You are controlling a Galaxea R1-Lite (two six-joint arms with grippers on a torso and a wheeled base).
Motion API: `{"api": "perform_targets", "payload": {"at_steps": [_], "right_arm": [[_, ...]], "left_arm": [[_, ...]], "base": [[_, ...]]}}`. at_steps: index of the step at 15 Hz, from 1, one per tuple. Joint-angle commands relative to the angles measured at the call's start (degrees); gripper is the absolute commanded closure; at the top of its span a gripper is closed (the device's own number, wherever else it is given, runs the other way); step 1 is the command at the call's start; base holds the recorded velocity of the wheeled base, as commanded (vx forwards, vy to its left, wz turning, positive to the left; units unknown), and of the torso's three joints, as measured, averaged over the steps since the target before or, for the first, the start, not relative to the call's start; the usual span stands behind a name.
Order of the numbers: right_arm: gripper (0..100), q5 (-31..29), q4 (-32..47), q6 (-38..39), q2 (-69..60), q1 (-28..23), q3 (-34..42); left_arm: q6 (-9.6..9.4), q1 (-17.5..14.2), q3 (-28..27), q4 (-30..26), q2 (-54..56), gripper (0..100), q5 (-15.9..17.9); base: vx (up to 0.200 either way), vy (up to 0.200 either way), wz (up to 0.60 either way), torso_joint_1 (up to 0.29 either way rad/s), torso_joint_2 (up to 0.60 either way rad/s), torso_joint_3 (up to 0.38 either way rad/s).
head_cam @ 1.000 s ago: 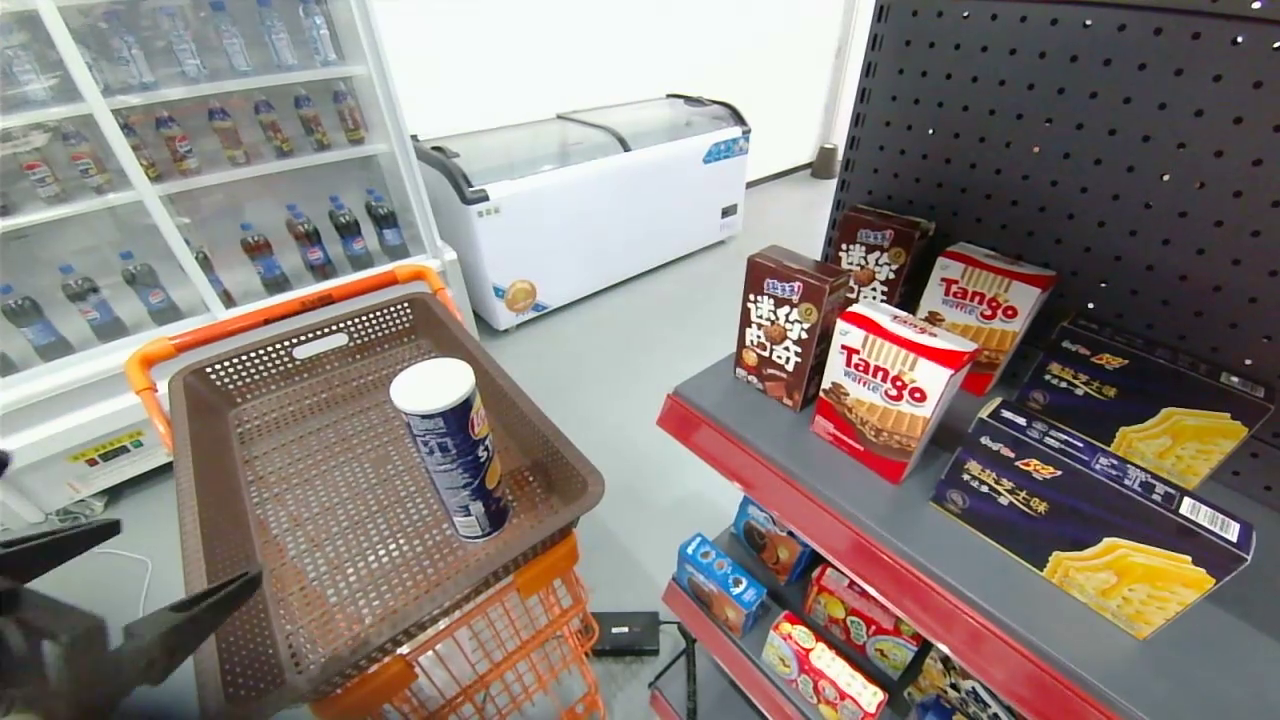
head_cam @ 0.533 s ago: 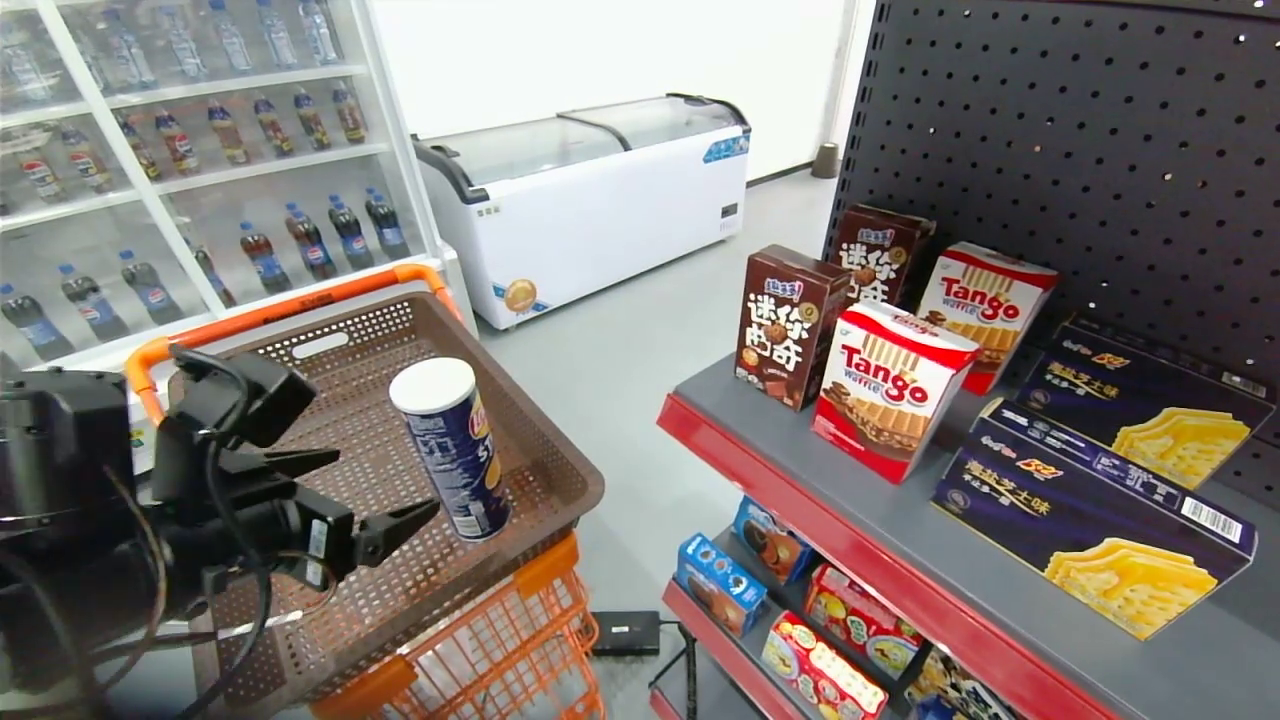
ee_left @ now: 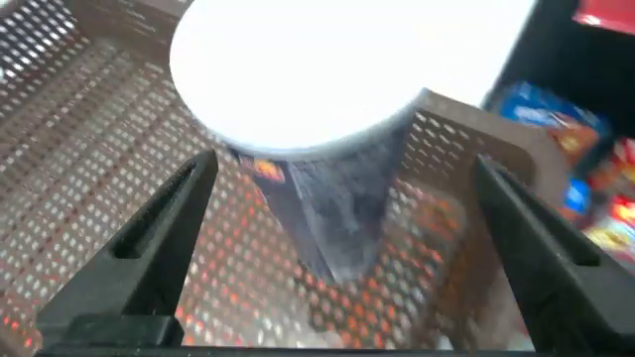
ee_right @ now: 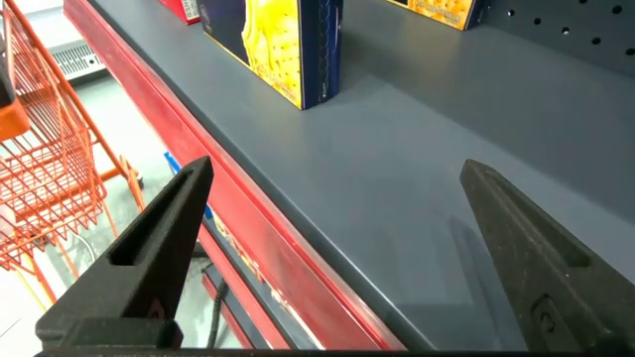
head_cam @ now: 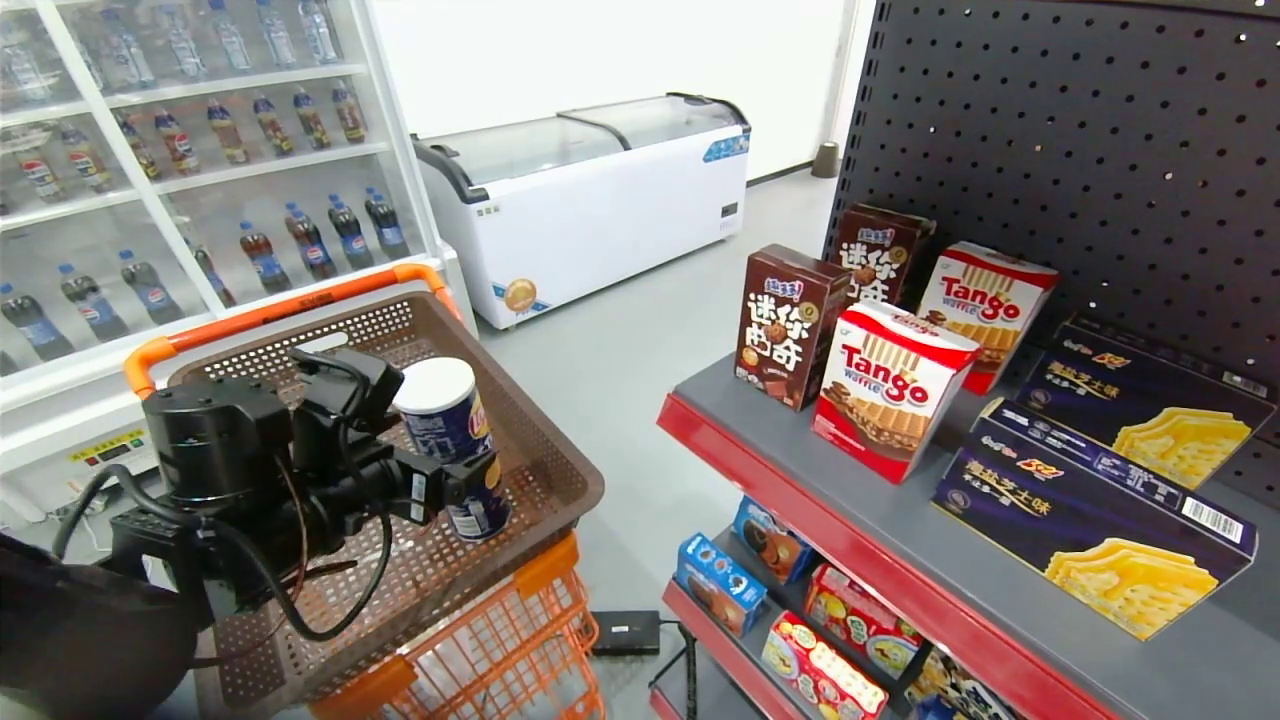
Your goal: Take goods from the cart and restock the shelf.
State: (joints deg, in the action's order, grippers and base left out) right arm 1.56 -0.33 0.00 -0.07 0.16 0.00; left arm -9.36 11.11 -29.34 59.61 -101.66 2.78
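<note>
The chip can stands on end on the floor of the brown basket, near the corner closest to the shelf. The basket sits on top of the orange cart. The left gripper is around the can. Its jaws are apart, one on each side of the can's body below the white lid, and the wrist view shows a gap on both sides, so nothing is gripped yet.

The main risk is tipping. The can is tall and narrow, and if one finger touches it before the other, it will probably fall over and roll across the basket. The can's wall is smooth and round, so an off-centre or weak grip could let it twist or slip during the lift. A lift that drifts sideways could catch the nearby basket wall.

The right gripper hangs over the bare grey shelf board beside a dark blue box, its jaws apart and empty. The wafer boxes stand close together, so a careless placement could knock one over.
</note>
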Motion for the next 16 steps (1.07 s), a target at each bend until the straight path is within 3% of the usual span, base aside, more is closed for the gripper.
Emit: {"api": "perform_targets", "payload": {"at_steps": [1,10,11,16], "right_arm": [[0,0.0,0.0,0.0,0.1,0.0,0.0],[0,0.0,0.0,0.0,0.1,0.0,0.0],[0,0.0,0.0,0.0,0.1,0.0,0.0],[0,0.0,0.0,0.0,0.1,0.0,0.0]], "left_arm": [[-0.04,0.1,0.2,3.2,-6.3,0,-0.6],[-0.04,-0.3,-1.0,8.9,-12.9,0,-0.6],[-0.04,-0.4,-2.0,9.9,-13.8,100,-0.7],[-0.13,-0.3,-3.0,8.7,-13.4,100,-1.2]], "base": [[0.0,0.0,0.0,0.0,0.0,0.0],[0.0,0.0,0.0,0.0,0.0,0.0],[0.0,0.0,0.0,0.0,0.0,0.0],[0.0,0.0,0.0,0.0,0.0,0.0]]}}
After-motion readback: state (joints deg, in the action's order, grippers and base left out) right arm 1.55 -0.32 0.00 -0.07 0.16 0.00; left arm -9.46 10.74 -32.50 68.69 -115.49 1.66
